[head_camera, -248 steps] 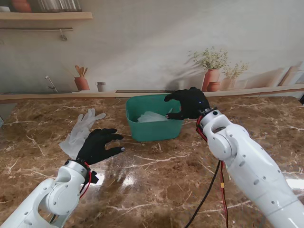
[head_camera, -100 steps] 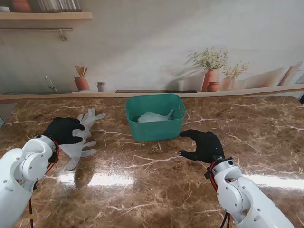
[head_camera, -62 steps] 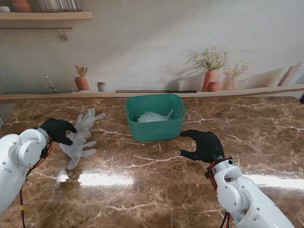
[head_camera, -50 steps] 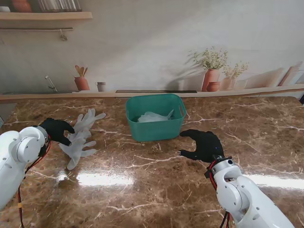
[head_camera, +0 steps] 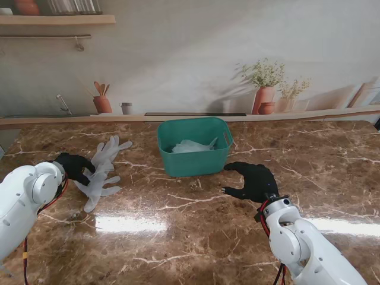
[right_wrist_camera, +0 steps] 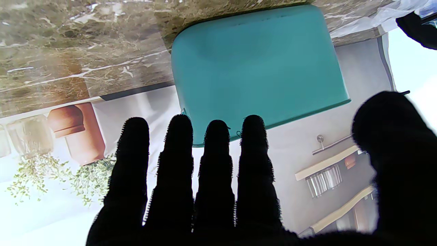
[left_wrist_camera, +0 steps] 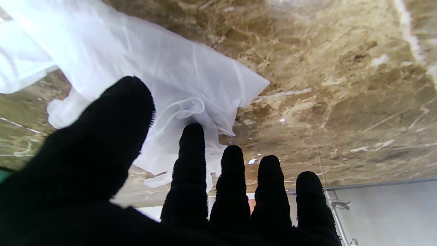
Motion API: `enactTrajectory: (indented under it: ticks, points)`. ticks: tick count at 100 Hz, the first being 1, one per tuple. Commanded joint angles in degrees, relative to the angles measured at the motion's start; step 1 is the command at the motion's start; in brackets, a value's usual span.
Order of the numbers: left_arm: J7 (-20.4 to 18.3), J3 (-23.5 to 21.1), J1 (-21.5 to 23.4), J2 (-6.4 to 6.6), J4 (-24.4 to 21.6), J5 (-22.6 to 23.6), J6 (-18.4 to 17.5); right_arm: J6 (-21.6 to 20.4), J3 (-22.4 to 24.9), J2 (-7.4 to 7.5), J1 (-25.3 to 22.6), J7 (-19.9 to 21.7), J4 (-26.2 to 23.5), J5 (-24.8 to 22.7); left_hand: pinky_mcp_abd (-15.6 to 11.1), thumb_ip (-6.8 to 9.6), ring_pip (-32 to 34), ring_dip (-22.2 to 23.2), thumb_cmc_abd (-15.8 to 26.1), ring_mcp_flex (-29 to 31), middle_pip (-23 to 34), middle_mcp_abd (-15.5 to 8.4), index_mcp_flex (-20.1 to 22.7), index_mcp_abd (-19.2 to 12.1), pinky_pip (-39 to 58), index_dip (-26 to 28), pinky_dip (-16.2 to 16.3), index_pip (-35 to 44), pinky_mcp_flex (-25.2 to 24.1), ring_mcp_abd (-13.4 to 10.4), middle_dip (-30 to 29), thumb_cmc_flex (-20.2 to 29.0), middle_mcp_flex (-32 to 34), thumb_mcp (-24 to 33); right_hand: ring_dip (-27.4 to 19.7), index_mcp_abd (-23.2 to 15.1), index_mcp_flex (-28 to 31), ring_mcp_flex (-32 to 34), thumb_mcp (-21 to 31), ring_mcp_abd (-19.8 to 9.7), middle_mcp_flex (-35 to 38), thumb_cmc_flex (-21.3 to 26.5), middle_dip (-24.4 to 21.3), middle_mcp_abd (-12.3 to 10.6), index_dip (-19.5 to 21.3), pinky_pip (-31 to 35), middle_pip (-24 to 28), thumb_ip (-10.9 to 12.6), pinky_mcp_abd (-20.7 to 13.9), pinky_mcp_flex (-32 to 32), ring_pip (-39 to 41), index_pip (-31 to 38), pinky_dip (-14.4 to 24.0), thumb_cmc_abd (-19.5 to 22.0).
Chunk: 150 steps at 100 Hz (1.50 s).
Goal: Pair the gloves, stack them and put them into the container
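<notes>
- left hand (head_camera: 72, 165) fingers spread, holding nothing, at cuff of white gloves (head_camera: 101, 171) near desk's left edge
- right hand (head_camera: 253, 180) open, empty, just right of teal container (head_camera: 193, 148)
- container at desk's far-middle, more gloves (head_camera: 190, 145) inside

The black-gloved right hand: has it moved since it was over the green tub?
Yes. The black-gloved right hand has come back toward me and now sits nearer to me than the teal plastic tub, off its right corner, open and holding nothing.
</notes>
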Motion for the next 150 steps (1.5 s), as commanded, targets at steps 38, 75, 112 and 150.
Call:
enactTrajectory:
  ticks: [38, 75, 112, 150]
  points:
    - [6.47, 4.75, -2.63, -1.39, 6.91, -4.58, 1.98, 0.56, -0.90, -0.27, -0.17, 1.05, 0.53, 0.78, -0.17, -1.62, 0.91, 1.84, 12.36, 0.93, 2.28, -1.10, 13.64, -8.37, 0.19, 8.56, 3.44, 29.67, -0.17, -1.15, 1.20, 19.94, 2.73, -14.53, -0.20, -1.27, 0.72, 0.09, -1.58, -0.09, 1.42, 0.91, 0.16, 0.24, 0.28, 1.55, 0.96, 1.63, 0.22, 0.29, 0.60, 0.61, 0.67, 1.25]
    - [7.83, 3.15, -1.26, -1.68, 6.29, -5.08, 1.67, 0.84, -1.02, -0.40, -0.34, 1.05, 0.28, 1.43, -0.20, -3.22, 1.92, 2.22, 14.31, 1.46, 3.09, -1.08, 8.14, -6.46, 2.95, 24.17, 3.01, 34.67, -0.45, -1.36, 1.77, 18.56, 4.26, -12.91, 0.03, -1.29, 0.54, 0.26, -2.47, 0.12, 1.71, 1.73, 0.49, 0.28, 0.19, 1.73, 1.00, 1.68, 0.34, 0.31, 0.74, 0.53, 0.73, 2.88]
    - [10.44, -5.17, 4.25, -2.95, -3.79, -5.46, 2.11, 0.90, -0.97, -0.51, -0.44, 0.65, 0.00, 1.62, -2.05, 0.38, 2.33, 2.44, 30.90, 3.55, 4.88, -2.18, 0.01, -4.61, 4.47, 48.37, 5.46, 35.81, 0.07, -2.88, 3.10, 36.82, 7.04, -49.64, 0.10, -1.46, 0.53, 0.46, -3.38, 0.07, 1.86, 2.46, 0.57, 0.32, 0.09, 1.80, 0.98, 1.76, 0.31, 0.34, 0.79, 0.47, 0.71, 3.82]
    - [6.75, -12.02, 9.95, -3.47, -18.04, -7.97, -0.55, 0.36, -0.56, -0.57, -0.83, -0.06, -0.84, 1.25, -1.36, 0.31, 1.37, 0.61, 30.86, 7.43, 3.17, -1.70, 1.56, -4.54, 4.40, 50.11, 3.84, 34.20, -0.40, -2.65, 2.24, 37.48, 10.76, -50.52, 0.24, -1.29, 0.77, 1.15, -3.78, 0.24, 2.69, 2.97, 0.75, 0.36, 0.07, 2.01, 1.29, 1.85, 0.15, 0.74, 1.07, 0.60, 0.69, 3.59]
